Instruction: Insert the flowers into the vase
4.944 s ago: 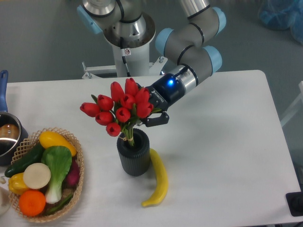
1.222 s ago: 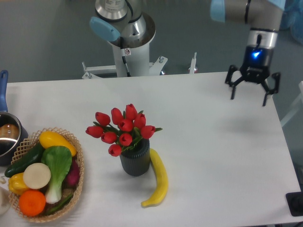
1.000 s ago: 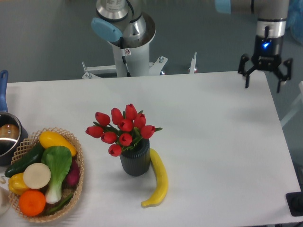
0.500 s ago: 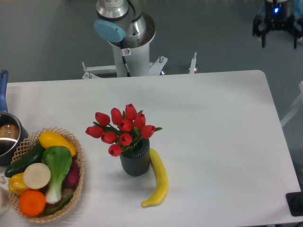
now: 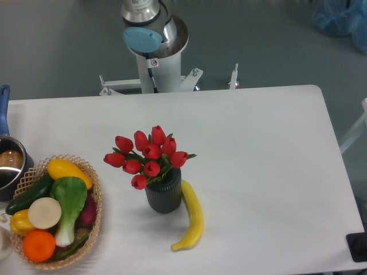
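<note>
Flowers (image 5: 150,156) stood upright in vase (image 5: 163,196) beside banana (image 5: 192,217); insertion judged done. Fingers out of view, opening unknown, so no further move needed.

White table (image 5: 269,172) on grey floor (image 5: 57,51); blue bag (image 5: 339,17) top right.

Matt ribbed vase (image 5: 164,196), woven wicker basket (image 5: 94,217)

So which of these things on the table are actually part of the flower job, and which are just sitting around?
Part of the job:
flowers, standing in the vase
vase

Just lying about:
banana
basket of vegetables
steel pot
</note>
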### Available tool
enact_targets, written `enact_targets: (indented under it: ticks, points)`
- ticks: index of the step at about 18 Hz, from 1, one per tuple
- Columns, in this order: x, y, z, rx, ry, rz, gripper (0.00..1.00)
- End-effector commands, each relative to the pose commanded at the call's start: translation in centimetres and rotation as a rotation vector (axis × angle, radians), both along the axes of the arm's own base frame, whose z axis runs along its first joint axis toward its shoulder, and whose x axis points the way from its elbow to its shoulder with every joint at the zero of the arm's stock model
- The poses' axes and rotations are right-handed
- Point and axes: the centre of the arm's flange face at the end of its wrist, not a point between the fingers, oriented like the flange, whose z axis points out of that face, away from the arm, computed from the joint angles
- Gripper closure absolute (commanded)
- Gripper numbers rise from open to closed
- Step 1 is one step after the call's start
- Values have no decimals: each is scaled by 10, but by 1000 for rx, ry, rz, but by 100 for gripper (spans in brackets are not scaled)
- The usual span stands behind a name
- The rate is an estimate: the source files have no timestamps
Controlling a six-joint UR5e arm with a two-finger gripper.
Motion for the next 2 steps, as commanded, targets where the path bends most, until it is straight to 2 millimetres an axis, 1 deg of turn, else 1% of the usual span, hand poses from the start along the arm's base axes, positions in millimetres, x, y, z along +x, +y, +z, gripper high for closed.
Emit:
enact_targets:
  ticks: [2]
  points:
    - [3,-5,6,10,-28,12,0]
